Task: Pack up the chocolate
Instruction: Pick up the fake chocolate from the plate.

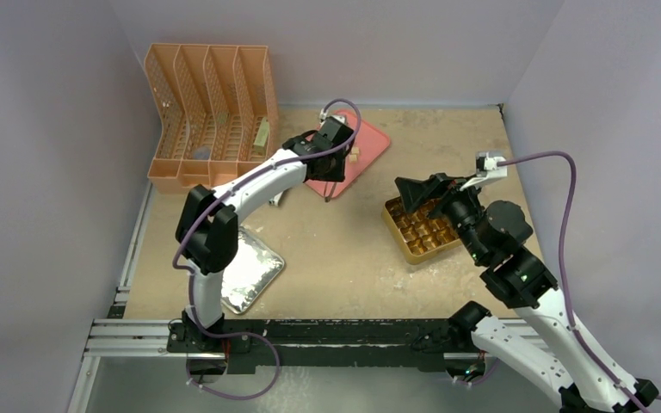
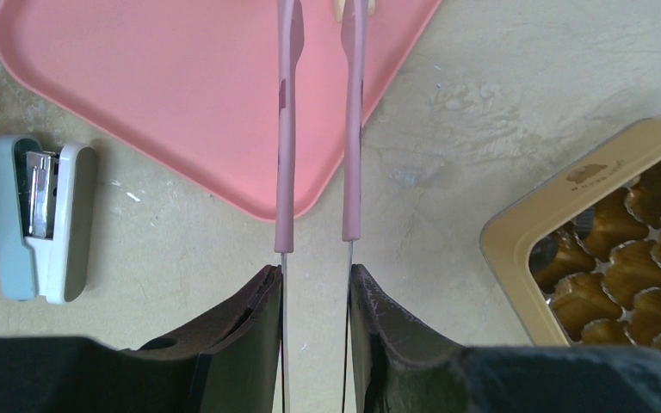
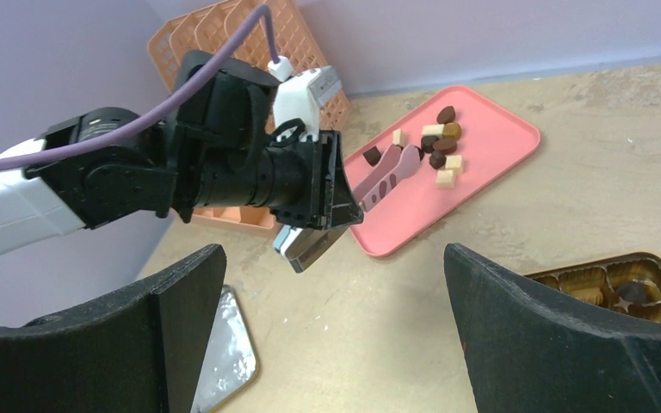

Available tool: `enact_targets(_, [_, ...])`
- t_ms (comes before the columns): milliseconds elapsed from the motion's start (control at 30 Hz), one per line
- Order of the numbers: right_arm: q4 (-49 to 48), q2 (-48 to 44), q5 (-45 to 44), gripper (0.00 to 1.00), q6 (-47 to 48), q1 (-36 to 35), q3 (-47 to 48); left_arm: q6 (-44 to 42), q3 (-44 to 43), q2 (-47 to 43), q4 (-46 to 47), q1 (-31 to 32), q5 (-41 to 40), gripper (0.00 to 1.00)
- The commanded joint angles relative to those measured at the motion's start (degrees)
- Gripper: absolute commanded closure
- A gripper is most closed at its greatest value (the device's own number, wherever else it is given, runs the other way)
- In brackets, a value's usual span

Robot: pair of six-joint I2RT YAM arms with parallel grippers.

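The pink tray is plain salmon. On it, the chocolate is dark brown, reddish-brown and pale cream. Above the tray, the tongs match its pink, in the black left end effector. Beside the tray lies a pale grey-blue stapler. Left of the tray is an orange latticed rack, right of it a gold gridded box. The surface is mottled tan.

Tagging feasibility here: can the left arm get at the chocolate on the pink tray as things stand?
Probably yes: the left tool holds pink tongs whose tips hang over the pink tray right beside the chocolate, and nothing visible stands between them.
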State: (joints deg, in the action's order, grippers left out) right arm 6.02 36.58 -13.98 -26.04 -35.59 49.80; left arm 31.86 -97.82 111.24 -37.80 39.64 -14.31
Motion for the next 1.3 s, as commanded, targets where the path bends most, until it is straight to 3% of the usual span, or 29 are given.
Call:
enact_targets(0, [-0.66, -1.58, -0.26, 0.01, 0.27, 0.16, 1.18, -0.92, -3.91, 2.67, -0.41, -0.64, -0.69, 0.69])
enact_targets(667, [-0.32, -2.73, -0.41, 0.01, 0.9, 0.13, 1.44, -1.32, -12.74, 12.14, -0.22, -0.87, 3.66, 0.65])
enact_targets(1267, [-0.92, -2.73, -0.84, 0.01, 0.91, 0.17, 1.15, -1.28, -14.27, 15.41, 0.45, -1.86, 3.45, 0.63])
